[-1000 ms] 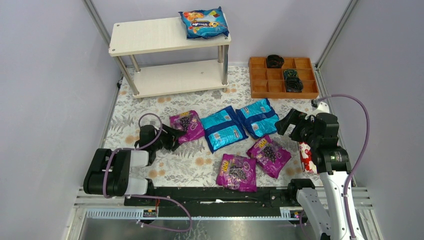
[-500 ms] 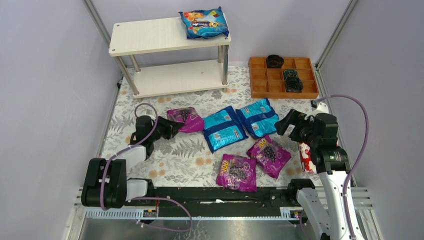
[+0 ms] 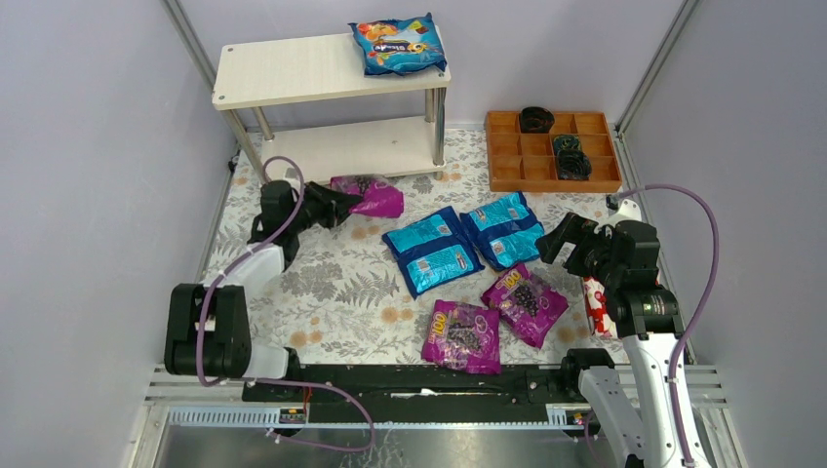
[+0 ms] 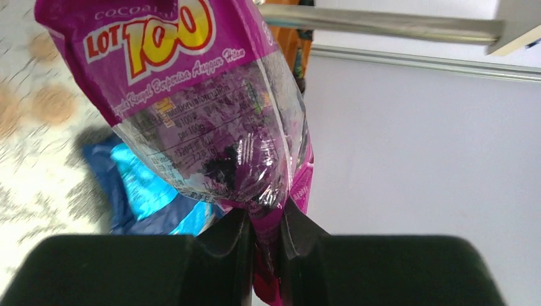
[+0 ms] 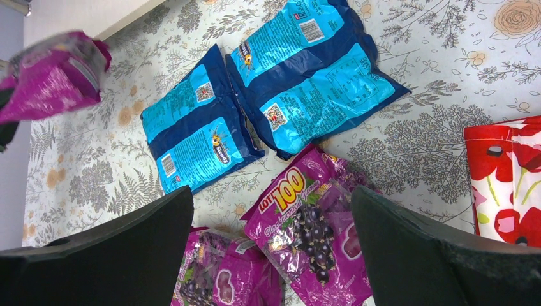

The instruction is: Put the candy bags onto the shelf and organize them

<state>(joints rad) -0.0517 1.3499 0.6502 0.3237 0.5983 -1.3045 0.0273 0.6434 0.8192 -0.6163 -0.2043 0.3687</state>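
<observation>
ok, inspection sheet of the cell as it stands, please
Surface: floral cloth, flat, no spills seen.
Job's things: shelf has top blue bag on its upper board; left blue bag, right blue bag, near purple bag and far purple bag lie on the cloth; held purple bag is before the lower board.
Clutter: orange tray with dark items; flowered packet by the right arm.
Grippers: left gripper shut on held purple bag; right gripper open, empty.
Cables: left cable and right cable loop over their arms; no snag seen.
Surroundings: pale walls, metal frame at near edge.
</observation>
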